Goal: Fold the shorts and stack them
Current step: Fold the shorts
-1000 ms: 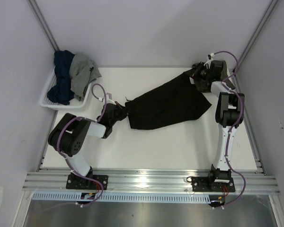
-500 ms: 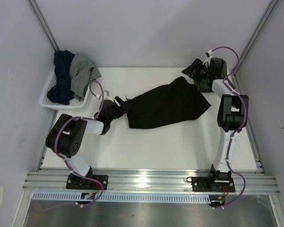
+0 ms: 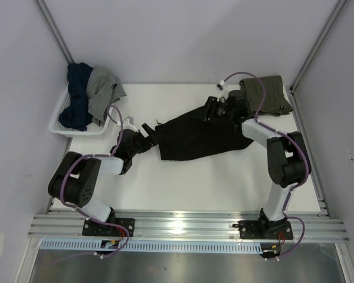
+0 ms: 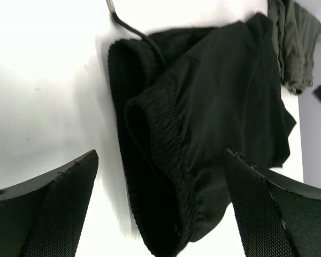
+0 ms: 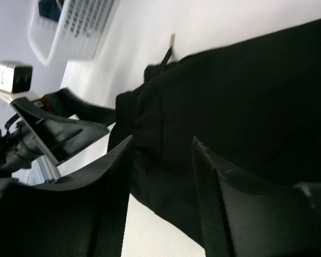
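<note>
The black shorts (image 3: 203, 134) lie crumpled across the middle of the table, waistband end (image 4: 166, 134) toward the left arm. My left gripper (image 3: 150, 132) sits low at that end, open wide, and the waistband lies on the table between its fingers (image 4: 48, 203), ungripped. My right gripper (image 3: 214, 109) hovers over the shorts' far edge. Its jaws are apart, with only black cloth (image 5: 246, 107) below them. The olive-green shorts (image 3: 270, 94) lie in the back right corner, also at the top right of the left wrist view (image 4: 297, 43).
A white basket (image 3: 62, 127) holding dark blue and grey clothes stands at the back left, near the left arm. A drawstring (image 4: 134, 29) trails from the black shorts' waistband. Walls and frame rails close in on both sides of the table.
Both grippers let go of the black shorts, which dropped onto the table. The right arm swung left over them, uncovering the olive-green pair. The left gripper opened wide.
</note>
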Robot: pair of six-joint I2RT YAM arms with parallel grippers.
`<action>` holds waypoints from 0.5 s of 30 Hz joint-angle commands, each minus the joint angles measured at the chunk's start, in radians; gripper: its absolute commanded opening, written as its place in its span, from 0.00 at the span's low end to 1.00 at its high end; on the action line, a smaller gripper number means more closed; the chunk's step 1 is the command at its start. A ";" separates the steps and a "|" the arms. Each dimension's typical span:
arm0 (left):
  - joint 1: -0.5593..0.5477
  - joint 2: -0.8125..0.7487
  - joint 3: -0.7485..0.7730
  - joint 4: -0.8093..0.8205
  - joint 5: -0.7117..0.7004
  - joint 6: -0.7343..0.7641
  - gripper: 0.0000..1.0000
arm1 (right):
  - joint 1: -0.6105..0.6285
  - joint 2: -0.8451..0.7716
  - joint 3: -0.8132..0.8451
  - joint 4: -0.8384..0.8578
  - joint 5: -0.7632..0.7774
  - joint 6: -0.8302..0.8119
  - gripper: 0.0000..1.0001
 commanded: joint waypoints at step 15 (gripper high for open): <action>0.007 0.282 0.054 0.222 0.159 -0.045 0.99 | 0.134 0.307 0.139 0.067 0.001 0.076 0.25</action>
